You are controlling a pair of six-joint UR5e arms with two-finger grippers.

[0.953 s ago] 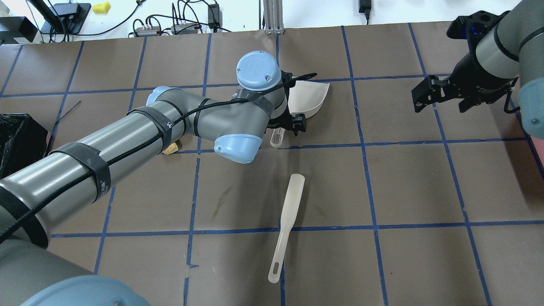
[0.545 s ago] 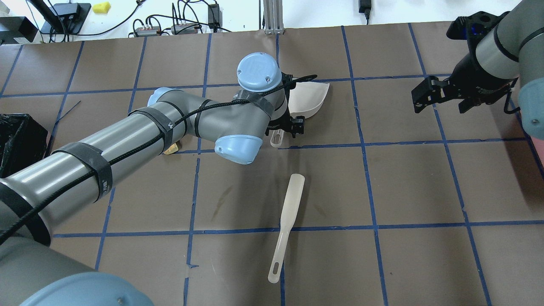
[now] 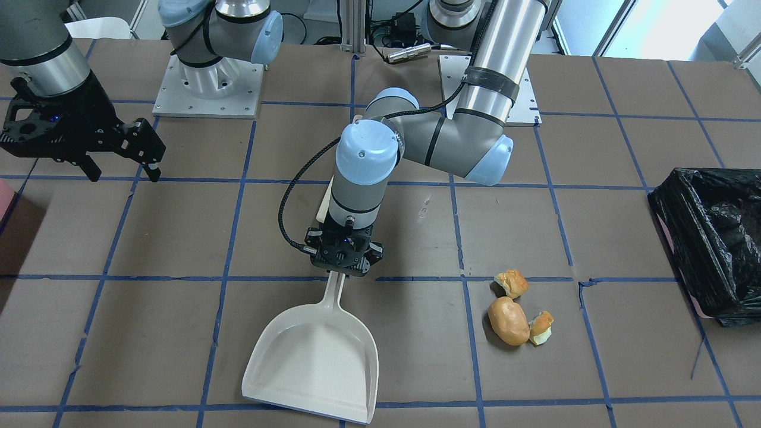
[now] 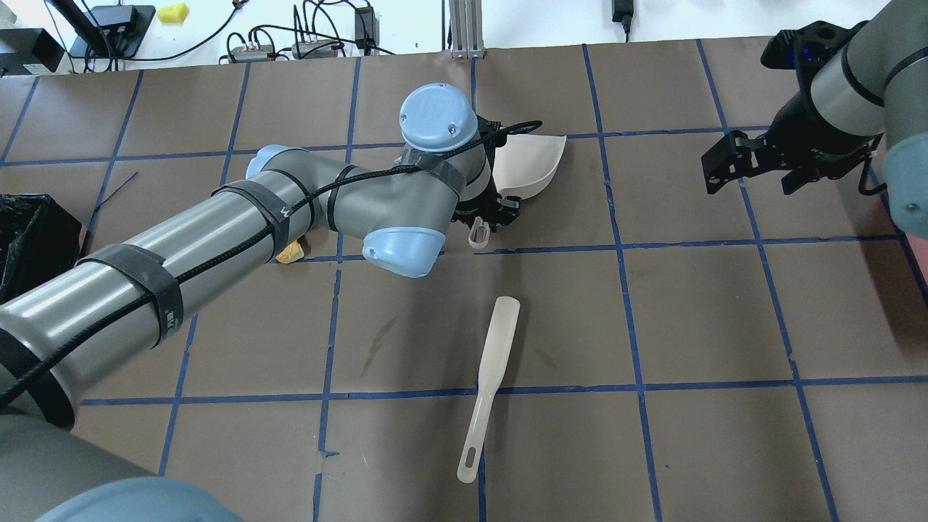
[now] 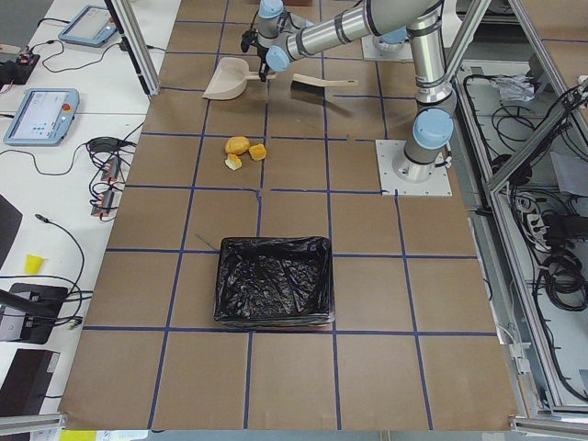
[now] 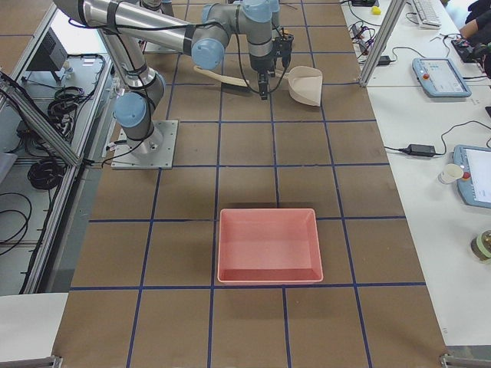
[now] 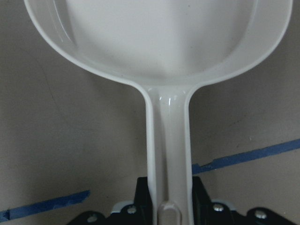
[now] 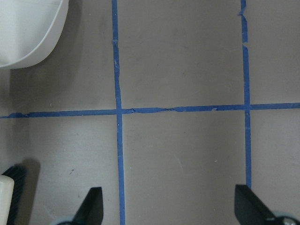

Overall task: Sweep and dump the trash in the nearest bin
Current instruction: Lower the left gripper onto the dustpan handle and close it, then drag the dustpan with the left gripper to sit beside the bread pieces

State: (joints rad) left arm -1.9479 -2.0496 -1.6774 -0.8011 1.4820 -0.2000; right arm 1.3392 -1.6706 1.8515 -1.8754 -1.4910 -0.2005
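Three golden-brown bread pieces lie together on the table: an oval roll (image 3: 508,321) and two torn chunks (image 3: 512,283) (image 3: 541,327). They also show in the exterior left view (image 5: 241,149). My left gripper (image 3: 343,264) is shut on the handle of a white dustpan (image 3: 315,356), which points away from me; the handle runs between the pads in the left wrist view (image 7: 168,187). The bread lies to the left of the pan. The black-bagged bin (image 3: 710,238) stands at the table's left end. My right gripper (image 4: 750,181) is open and empty, far right, above the table.
A white hand brush (image 4: 489,384) lies on the table in front of me, near the middle. An unlined pink bin (image 6: 268,244) stands at the table's right end. Cables and power bricks (image 4: 304,43) lie beyond the far edge. My left forearm hides most of the bread in the overhead view.
My left wrist has barely moved, and the dustpan has moved only a little. The right arm has hardly moved.
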